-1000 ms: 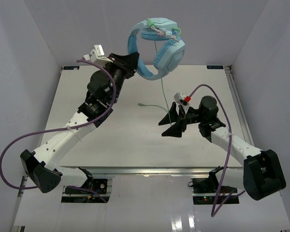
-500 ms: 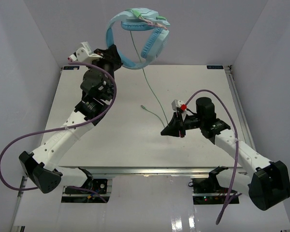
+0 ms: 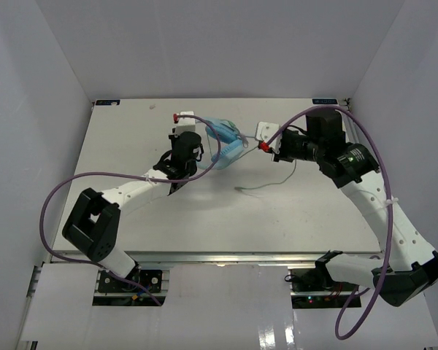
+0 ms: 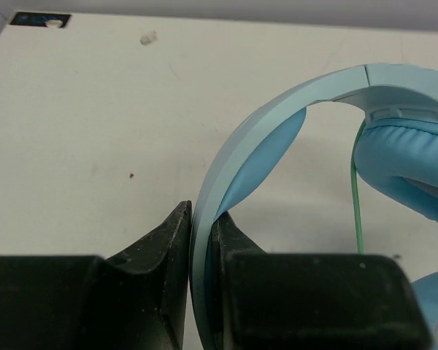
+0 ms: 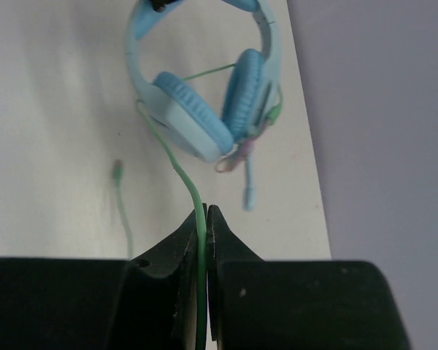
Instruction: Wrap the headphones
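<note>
The light blue headphones point(image 3: 225, 141) are held in the air over the back middle of the table. My left gripper point(image 3: 203, 155) is shut on their headband point(image 4: 277, 124), pinched edge-on between the two black fingers point(image 4: 202, 240). An earcup point(image 4: 409, 160) shows to the right in the left wrist view. The thin pale green cable point(image 5: 179, 164) runs from the earcups point(image 5: 193, 117) into my right gripper point(image 5: 205, 219), which is shut on it. Seen from above, that gripper point(image 3: 258, 146) is just right of the headset. The cable's plug end point(image 3: 241, 189) lies loose on the table. The boom mic point(image 5: 250, 182) hangs beside one earcup.
The white table point(image 3: 131, 138) has grey walls on three sides. Purple robot cables point(image 3: 55, 197) loop beside each arm. A small dark label point(image 4: 40, 19) marks the table's back left corner.
The left gripper has come down, and the right gripper has moved up and back. The headphones came down from high above to about a hand's length over the table. The right gripper closed on the green cable and moved up beside the headset.
</note>
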{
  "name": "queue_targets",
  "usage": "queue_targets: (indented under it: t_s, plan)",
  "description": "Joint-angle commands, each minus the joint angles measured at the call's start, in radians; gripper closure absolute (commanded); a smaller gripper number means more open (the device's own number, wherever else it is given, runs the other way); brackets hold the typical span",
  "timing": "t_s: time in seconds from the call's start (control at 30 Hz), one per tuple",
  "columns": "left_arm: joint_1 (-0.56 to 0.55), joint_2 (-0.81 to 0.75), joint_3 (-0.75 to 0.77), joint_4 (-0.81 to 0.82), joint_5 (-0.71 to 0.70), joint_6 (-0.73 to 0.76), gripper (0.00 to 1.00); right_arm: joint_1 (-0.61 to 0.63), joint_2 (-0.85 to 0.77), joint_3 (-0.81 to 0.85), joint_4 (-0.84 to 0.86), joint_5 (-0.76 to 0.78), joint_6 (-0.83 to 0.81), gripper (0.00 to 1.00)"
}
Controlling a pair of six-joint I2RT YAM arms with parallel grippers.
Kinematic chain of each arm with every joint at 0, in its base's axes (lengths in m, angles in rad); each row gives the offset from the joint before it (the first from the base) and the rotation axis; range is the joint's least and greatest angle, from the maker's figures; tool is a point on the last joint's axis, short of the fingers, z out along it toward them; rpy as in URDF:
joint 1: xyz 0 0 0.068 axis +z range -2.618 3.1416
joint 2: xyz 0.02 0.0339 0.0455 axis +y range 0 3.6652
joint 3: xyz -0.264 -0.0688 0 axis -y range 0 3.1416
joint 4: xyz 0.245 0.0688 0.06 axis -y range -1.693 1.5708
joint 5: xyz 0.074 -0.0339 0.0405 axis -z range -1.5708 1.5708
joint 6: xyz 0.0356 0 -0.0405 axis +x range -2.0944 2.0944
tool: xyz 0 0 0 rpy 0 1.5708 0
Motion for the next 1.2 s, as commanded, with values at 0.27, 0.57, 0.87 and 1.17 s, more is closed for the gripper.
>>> queue_targets:
  t_s: [0.27, 0.57, 0.87, 1.17]
  plan:
    - [-0.018, -0.026, -0.029, 0.065, 0.496, 0.06, 1.0, 0.016, -0.087, -0.208, 0.258, 0.333, -0.335, 0.85]
    - [-0.032, -0.195, -0.13, 0.023, 0.97, 0.105, 1.0, -0.037, 0.041, -0.156, 0.269, 0.183, -0.172, 0.86]
    - [-0.041, -0.414, -0.162, 0.009, 1.112, -0.039, 1.0, -0.196, 0.137, -0.189, 0.217, -0.209, 0.012, 0.86]
    - [-0.042, -0.453, 0.002, -0.016, 1.08, -0.187, 1.0, -0.212, 0.217, -0.237, 0.196, -0.759, 0.269, 0.66]
